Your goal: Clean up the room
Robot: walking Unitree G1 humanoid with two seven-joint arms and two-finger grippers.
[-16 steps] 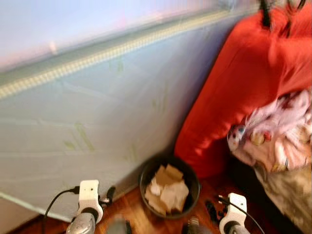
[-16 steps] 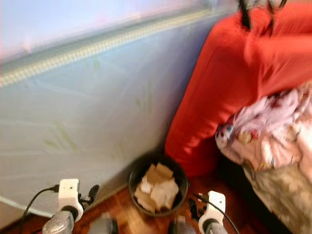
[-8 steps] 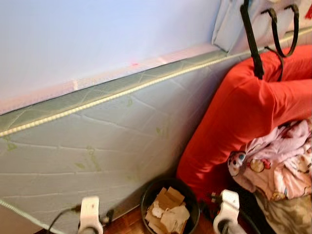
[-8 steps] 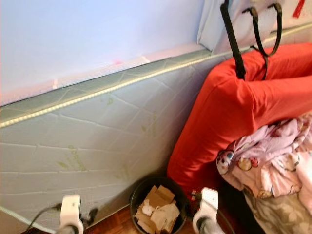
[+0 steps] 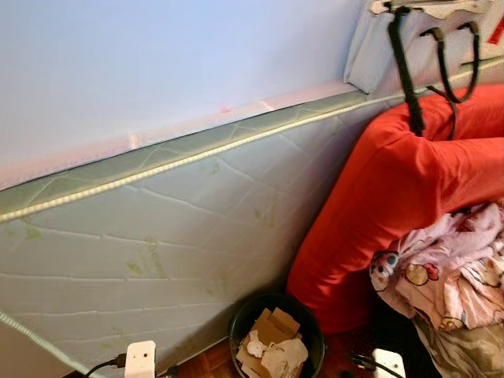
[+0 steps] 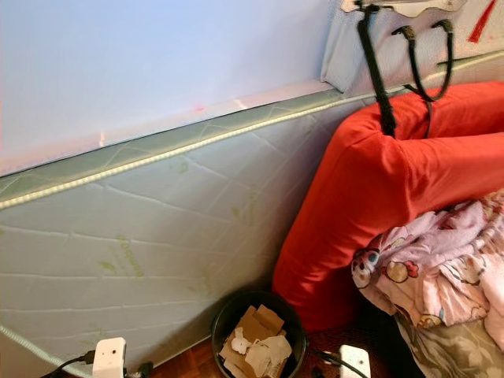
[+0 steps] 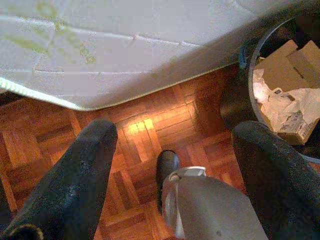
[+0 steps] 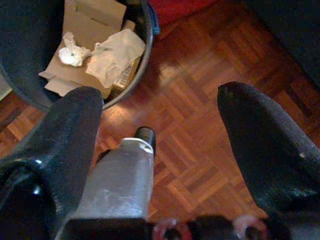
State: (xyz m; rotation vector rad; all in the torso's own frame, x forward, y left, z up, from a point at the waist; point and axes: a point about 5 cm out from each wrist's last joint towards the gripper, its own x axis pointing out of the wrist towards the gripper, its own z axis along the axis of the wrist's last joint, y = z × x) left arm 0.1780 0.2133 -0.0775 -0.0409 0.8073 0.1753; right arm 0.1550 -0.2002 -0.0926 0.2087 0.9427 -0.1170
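Against the foot of the upended mattress (image 5: 181,228), on the parquet floor (image 7: 145,130), a black waste bin (image 5: 276,309) is standing, touching the red cushion (image 5: 394,205) beside it. Bin is holding cardboard pieces (image 5: 276,324) and crumpled paper (image 8: 114,52), roughly half to rim. A heap of pink printed bedding (image 5: 445,272) is lying against the cushion's lower flank; black bag straps (image 5: 405,71) are hanging over its top.

Step, as judged: between pickups, bin contents already dropped in, robot scanning for the next loose item. Bedding looks the likeliest candidate. Next move would call for turning toward it and raising one arm.

Left pincer (image 7: 175,165) is hanging low over bare floor near the bin, fingers (image 7: 75,185) spread wide, gripping nothing. Right pincer (image 8: 160,145) is hovering over floor just beside the bin rim, fingers (image 8: 260,145) likewise wide apart, empty, touching nothing.
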